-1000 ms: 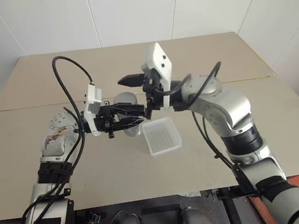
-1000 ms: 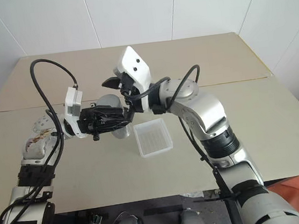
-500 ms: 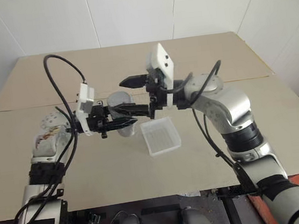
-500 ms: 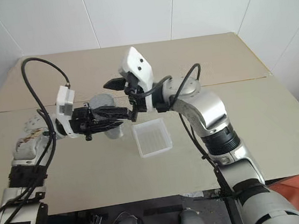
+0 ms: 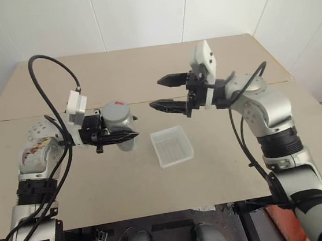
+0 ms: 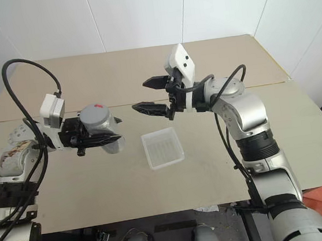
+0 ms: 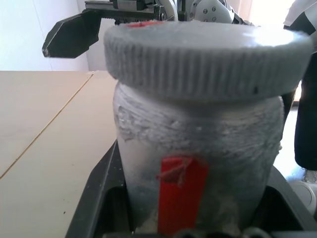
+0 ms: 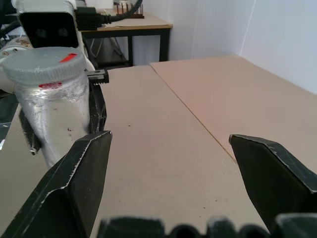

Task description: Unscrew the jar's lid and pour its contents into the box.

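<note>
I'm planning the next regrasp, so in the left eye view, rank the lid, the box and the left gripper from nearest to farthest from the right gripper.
1. Lid, to its left, on the jar.
2. Box, below it on the table. Close to the lid's distance; hard to call.
3. Left gripper, shut on the jar, roughly as far too.

Right gripper is open.

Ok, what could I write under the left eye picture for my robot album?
The left claw grips the jar, lid still on, beside the box, while the open right claw waits nearby.
</note>
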`<state>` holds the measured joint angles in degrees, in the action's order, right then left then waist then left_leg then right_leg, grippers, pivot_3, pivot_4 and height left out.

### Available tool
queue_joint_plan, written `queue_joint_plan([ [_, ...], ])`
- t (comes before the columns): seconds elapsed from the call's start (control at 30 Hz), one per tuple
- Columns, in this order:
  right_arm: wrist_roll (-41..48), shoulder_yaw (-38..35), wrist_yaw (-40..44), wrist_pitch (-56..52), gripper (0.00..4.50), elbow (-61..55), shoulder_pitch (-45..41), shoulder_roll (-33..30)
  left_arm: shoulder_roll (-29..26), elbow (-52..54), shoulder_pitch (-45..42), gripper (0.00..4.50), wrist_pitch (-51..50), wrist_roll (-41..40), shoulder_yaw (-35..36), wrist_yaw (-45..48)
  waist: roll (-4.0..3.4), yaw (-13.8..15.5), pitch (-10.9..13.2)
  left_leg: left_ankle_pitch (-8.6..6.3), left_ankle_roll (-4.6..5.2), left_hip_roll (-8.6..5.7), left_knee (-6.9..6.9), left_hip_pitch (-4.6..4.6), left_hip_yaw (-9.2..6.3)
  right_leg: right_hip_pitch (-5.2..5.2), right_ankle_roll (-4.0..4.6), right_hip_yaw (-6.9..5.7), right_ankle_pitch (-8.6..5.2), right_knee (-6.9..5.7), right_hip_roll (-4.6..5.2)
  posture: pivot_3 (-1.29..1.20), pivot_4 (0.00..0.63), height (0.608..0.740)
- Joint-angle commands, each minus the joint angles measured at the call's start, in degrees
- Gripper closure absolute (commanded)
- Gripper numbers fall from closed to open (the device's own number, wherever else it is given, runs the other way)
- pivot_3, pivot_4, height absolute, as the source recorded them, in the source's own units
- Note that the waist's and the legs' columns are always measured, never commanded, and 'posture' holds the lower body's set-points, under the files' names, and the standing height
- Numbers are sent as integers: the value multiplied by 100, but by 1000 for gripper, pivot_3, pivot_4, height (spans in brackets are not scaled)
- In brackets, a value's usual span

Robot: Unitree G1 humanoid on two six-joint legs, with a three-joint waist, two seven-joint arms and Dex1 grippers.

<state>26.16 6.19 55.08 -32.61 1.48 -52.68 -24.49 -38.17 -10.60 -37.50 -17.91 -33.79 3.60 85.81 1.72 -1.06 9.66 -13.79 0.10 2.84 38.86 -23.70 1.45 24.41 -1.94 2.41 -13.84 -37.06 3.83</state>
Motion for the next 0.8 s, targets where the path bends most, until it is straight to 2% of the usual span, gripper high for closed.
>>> queue_joint_plan([
  [0.03,345,-153,80,-71,46,-720,-40,28,131,-20,-197,2566,121,44,33,-143,0,8,0,0,0,0,0,0,0,0,0,0,0,0,1,0,150,740],
  [0.3,425,165,-276,-438,46,-1233,-226,442,528,-417,-497,2566,334,306,-138,-232,0,8,0,0,0,-1,3,1,-1,-1,0,-1,0,-2,0,0,150,740],
  [0.5,27,551,-574,-399,46,-909,-491,783,620,-504,-591,2566,366,317,-184,-134,0,7,0,0,0,-1,2,0,-1,0,0,-1,0,-3,-1,0,150,740],
  [0.8,-243,595,-583,-172,46,-286,-723,1124,555,-380,-515,2566,322,284,-156,-67,0,8,0,0,0,0,2,-1,-2,0,0,-2,0,-4,0,0,150,740],
])
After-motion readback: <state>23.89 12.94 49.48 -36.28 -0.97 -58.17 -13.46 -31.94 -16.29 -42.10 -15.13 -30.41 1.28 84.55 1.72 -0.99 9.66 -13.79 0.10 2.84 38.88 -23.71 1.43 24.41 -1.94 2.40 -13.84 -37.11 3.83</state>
